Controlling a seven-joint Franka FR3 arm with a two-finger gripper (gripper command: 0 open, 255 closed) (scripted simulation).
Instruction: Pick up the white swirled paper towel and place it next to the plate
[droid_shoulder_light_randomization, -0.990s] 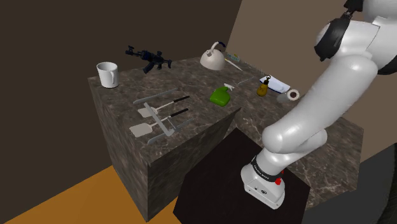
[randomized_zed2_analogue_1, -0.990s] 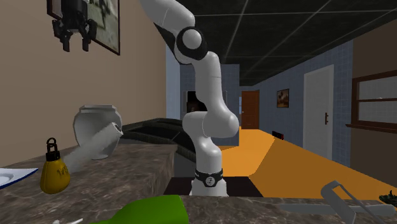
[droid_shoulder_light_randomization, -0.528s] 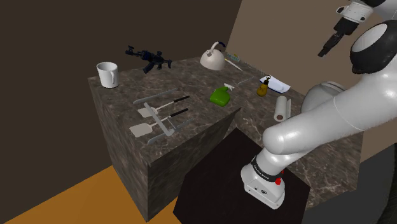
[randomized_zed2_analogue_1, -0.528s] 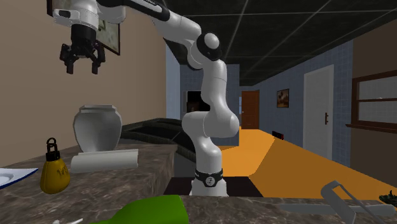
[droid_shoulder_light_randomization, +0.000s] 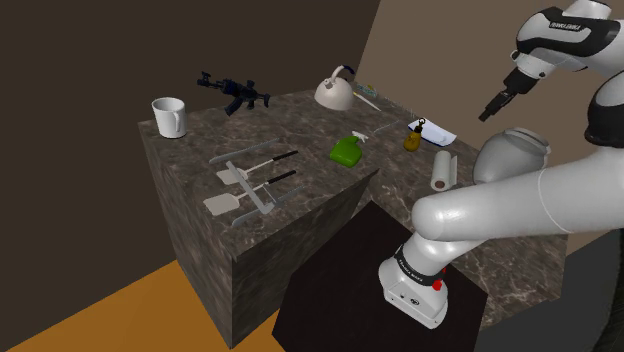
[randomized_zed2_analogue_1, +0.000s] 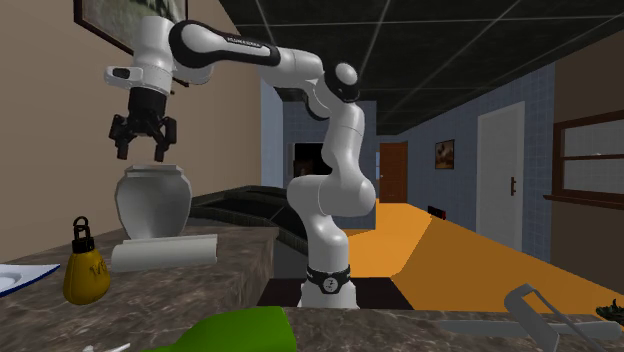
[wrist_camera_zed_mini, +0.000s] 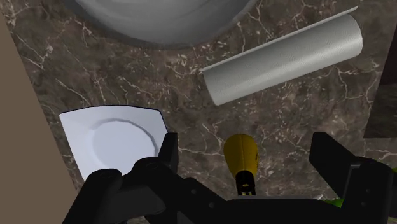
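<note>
Noted gripper (randomized_zed2_analogue_1: 140, 152) spread empty, well above paper towel (randomized_zed2_analogue_1: 165, 252) lying flat, long axis seemingly near-parallel to closing line; wants wrist turn.

Nothing can be read; dark lettering on the arm (randomized_zed2_analogue_1: 236, 44) and a mark on the yellow bottle (randomized_zed2_analogue_1: 86, 275) are too small

A white paper-towel roll (wrist_camera_zed_mini: 283, 60) lies on the marble countertop (wrist_camera_zed_mini: 191, 118), between grey vase (wrist_camera_zed_mini: 159, 19) and yellow bottle (wrist_camera_zed_mini: 242, 153). A white plate (wrist_camera_zed_mini: 114, 143) sits beside that bottle.
</note>
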